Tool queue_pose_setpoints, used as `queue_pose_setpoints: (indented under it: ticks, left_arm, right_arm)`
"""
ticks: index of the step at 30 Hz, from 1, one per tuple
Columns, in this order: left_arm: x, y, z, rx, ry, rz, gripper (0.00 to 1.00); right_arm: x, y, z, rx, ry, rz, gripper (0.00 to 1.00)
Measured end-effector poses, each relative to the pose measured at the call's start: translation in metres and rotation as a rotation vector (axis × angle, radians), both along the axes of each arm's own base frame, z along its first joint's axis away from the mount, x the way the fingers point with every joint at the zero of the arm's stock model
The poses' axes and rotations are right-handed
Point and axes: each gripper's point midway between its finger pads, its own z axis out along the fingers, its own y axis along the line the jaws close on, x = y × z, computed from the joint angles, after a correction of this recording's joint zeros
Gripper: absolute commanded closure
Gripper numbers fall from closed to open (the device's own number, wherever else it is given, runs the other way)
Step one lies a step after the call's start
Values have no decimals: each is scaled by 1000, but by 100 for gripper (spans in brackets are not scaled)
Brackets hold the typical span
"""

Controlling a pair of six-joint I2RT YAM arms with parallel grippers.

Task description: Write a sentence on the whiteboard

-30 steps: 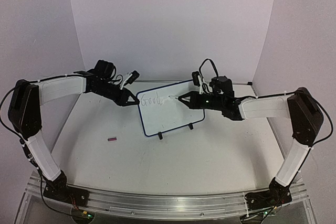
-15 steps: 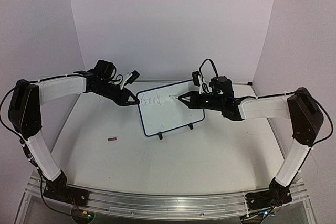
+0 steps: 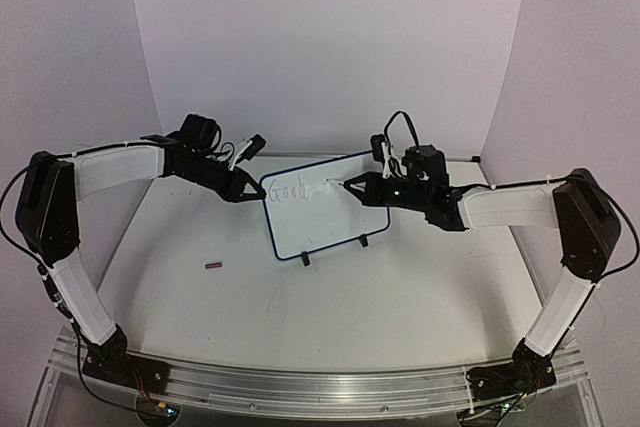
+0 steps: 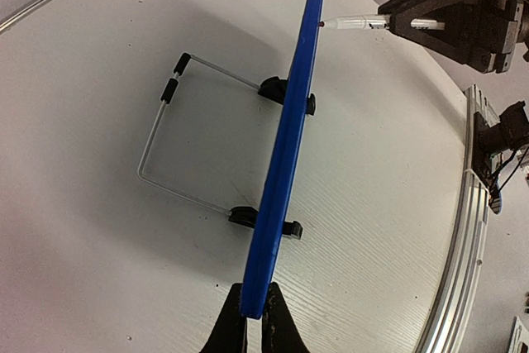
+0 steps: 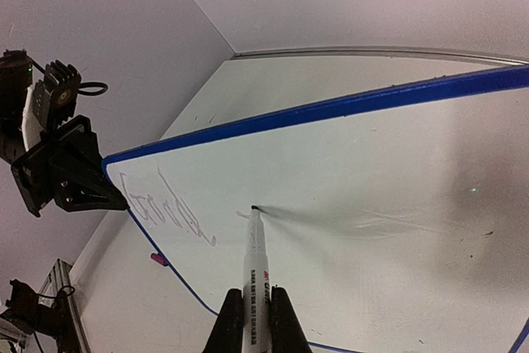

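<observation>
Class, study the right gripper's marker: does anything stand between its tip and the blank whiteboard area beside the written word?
Nothing visible does. The right gripper's marker tip meets the whiteboard just right of the word; the left gripper clamps only the board's side edge.

From the left wrist the whiteboard (image 4: 285,146) stands edge-on, its writing face hidden and its top running off the picture, and the left tool (image 4: 253,297) pinching its near edge is cut off at the bottom. From the right wrist the board's right and lower parts run out of view, and the marker (image 5: 253,241) has its rear hidden inside the right tool (image 5: 254,295), its label too blurred to read. From above, the writing (image 3: 292,190) is too faint to read surely, and a small thing (image 3: 213,265) on the counter (image 3: 350,317) is too small to identify.
</observation>
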Motion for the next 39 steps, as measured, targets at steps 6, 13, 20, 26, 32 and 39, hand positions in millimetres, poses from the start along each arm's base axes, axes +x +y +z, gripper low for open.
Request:
queue_pose_setpoints:
  ticks: [6, 13, 20, 26, 32, 39]
  left_arm:
    - [0, 0, 0, 0, 0, 0, 100]
    - [0, 0, 0, 0, -1, -1, 100]
    - [0, 0, 0, 0, -1, -1, 100]
    - [0, 0, 0, 0, -1, -1, 100]
    - [0, 0, 0, 0, 0, -1, 100]
    - [0, 0, 0, 0, 0, -1, 100]
  right_arm:
    - [-1, 1, 1, 2, 0, 5, 100]
    - [-1, 4, 5, 14, -3, 19, 100]
    - [-1, 7, 2, 22, 3, 31, 100]
    - [-2, 9, -2, 27, 19, 44, 100]
    - [-3, 9, -4, 28, 24, 46, 100]
    - [-8, 5, -18, 7, 52, 44, 100]
